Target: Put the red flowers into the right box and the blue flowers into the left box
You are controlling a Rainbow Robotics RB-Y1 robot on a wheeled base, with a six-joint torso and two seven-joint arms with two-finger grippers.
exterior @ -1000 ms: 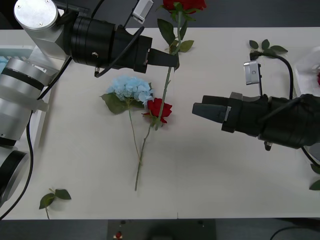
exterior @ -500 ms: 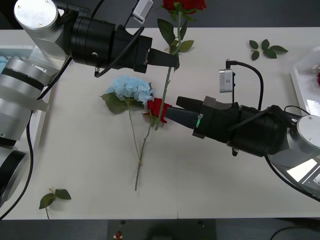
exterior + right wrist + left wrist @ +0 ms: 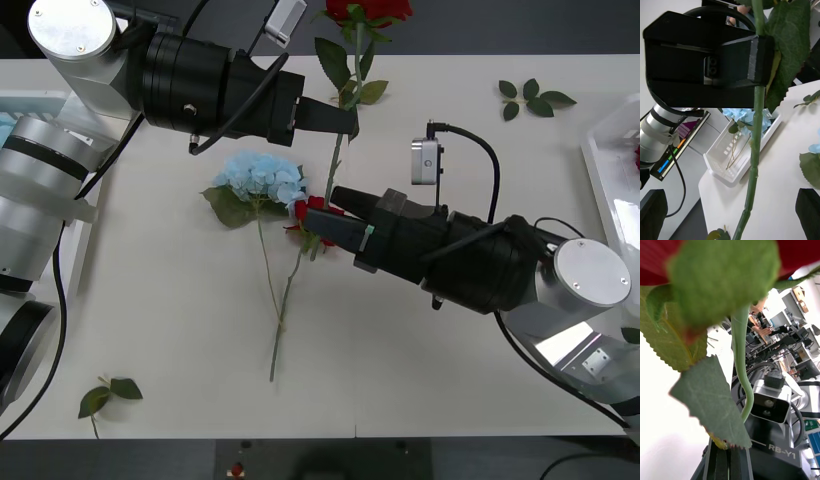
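Note:
My left gripper (image 3: 345, 115) is shut on the stem of a red flower (image 3: 365, 8) and holds it upright above the table, the stem (image 3: 328, 185) hanging down. A second red flower (image 3: 318, 212) and a blue flower (image 3: 262, 180) lie on the table just below it. My right gripper (image 3: 318, 210) is open high above that lying red head, and its fingers (image 3: 808, 212) stand on either side of the hanging stem (image 3: 754, 150). The left box (image 3: 720, 167) holds blue flowers (image 3: 739, 114). The right box (image 3: 610, 150) sits at the right edge.
Loose leaf sprigs lie at the back right (image 3: 530, 97) and the front left (image 3: 105, 395). The two lying flowers' stems (image 3: 280, 310) run toward the table's front. My left arm (image 3: 60, 150) covers the table's left side by the left box (image 3: 30, 100).
My right arm has swung left from the table's right side, and its open fingers now reach the hanging stem, well above the lying red head. The left arm and its flower stayed still.

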